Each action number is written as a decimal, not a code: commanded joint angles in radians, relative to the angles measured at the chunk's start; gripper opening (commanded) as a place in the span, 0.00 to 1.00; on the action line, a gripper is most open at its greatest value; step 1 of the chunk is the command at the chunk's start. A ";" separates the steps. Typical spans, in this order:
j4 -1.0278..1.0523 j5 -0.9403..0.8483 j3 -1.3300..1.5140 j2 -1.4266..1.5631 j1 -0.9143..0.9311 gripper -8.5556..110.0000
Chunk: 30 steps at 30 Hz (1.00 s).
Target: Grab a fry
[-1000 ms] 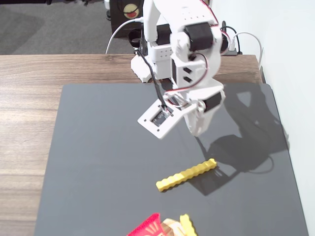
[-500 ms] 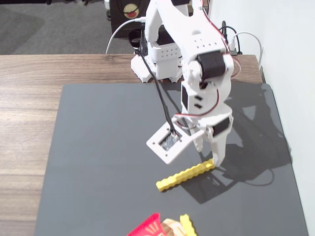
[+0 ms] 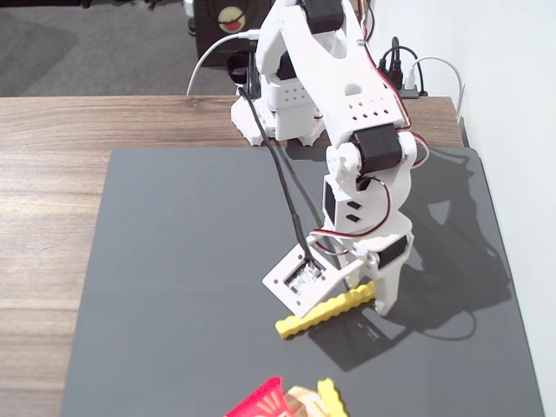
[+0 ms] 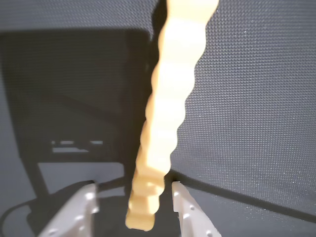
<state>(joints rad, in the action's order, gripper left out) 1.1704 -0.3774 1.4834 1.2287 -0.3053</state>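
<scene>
In the fixed view we see the white arm (image 3: 347,130) bent forward from its base at the far edge of the wooden desk (image 3: 52,174), reaching down over a dark grey mat (image 3: 174,261) that covers most of the surface. The jaws (image 3: 369,295) point down at the mat, near its right-of-centre, near part. The fry (image 3: 326,313) is bright yellow with wavy ridged edges; it lies slantwise, its right end up under the jaws and its left end lower and nearer to us, over the mat. Whether that left end touches the mat we cannot tell.

In the wrist view the fry (image 4: 170,113) runs from the top edge down to the bottom, pale and slightly blurred, and its lower end sits between the two white fingertips (image 4: 182,207). The jaws (image 4: 133,207) are spread wider than the fry, one fingertip on each side of it; they are closing but not yet pinching it. A dark shadow covers the mat (image 4: 256,98) to the left of the fry.

At the near edge of the fixed view we see a red carton (image 3: 259,401) with a shorter yellow piece (image 3: 330,398) just to its right, well apart from the jaws. Black and white cables (image 3: 408,74) lie at the far right by the wall.
</scene>
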 commanded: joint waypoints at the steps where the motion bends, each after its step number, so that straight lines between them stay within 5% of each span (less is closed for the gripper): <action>1: -0.015 -0.008 -0.048 0.006 0.002 0.14; 15: 0.029 -0.081 -0.031 0.049 0.002 0.08; 30: 0.327 -0.650 0.181 0.476 0.175 0.08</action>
<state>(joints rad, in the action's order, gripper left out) 1.4557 -0.9511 1.6582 1.5846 -0.1626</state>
